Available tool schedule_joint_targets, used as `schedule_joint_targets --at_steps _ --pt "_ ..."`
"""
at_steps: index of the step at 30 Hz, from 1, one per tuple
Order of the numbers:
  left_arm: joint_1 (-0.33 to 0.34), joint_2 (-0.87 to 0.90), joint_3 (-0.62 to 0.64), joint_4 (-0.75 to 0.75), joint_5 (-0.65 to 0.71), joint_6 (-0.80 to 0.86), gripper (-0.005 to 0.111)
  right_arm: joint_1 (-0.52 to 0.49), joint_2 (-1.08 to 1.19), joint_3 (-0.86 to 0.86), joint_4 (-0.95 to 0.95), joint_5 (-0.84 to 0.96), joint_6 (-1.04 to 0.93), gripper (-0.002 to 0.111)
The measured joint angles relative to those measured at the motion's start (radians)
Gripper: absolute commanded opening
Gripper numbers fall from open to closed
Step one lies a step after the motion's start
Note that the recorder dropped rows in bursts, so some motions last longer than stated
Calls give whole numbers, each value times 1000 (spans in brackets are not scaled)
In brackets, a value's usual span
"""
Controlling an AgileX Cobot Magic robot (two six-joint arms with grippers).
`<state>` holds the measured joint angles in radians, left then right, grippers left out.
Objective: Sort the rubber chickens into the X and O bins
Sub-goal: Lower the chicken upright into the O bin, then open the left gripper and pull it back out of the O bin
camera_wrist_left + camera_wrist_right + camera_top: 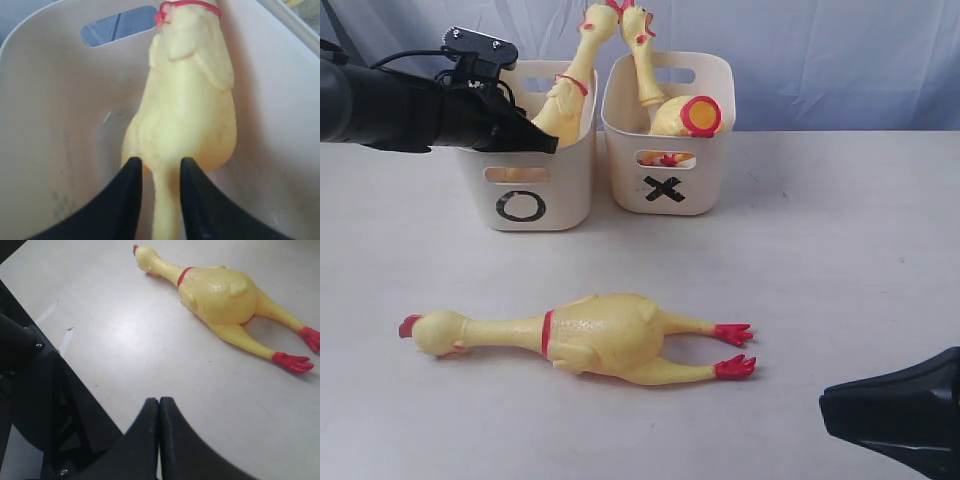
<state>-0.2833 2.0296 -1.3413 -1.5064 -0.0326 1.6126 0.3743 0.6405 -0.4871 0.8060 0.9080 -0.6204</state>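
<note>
A large rubber chicken (600, 335) (220, 292) lies flat on the table, head to the left and red feet to the right. Another chicken (570, 100) (190, 110) stands in the O bin (525, 205) (50, 125), neck sticking up past the rim. My left gripper (545, 140) (160, 165) reaches into that bin, its jaws open either side of this chicken's leg with a gap showing. The X bin (665, 190) holds a chicken (685, 115); a second neck (645, 70) rises from it. My right gripper (825, 410) (159, 402) is shut and empty, low at the near right.
The two bins stand side by side at the back of the white table (820, 250), before a pale blue backdrop (840, 60). The left arm (400, 105) stretches in from the left edge at bin height.
</note>
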Motion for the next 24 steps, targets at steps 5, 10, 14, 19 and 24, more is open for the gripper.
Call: schedule_joint_targets --at_steps 5,10,14,19,24 --pt "0 0 0 0 -22 -2 44 0 0 0 0 0 0 -1" --pt "0 0 0 0 -51 -2 45 0 0 0 0 -1 0 -1" --pt "0 0 0 0 -77 -2 45 0 0 0 0 -1 0 -1" --pt "0 -22 0 0 -92 -2 45 0 0 0 0 -1 0 -1" --pt "0 -79 0 0 -93 -2 45 0 0 0 0 -1 0 -1"
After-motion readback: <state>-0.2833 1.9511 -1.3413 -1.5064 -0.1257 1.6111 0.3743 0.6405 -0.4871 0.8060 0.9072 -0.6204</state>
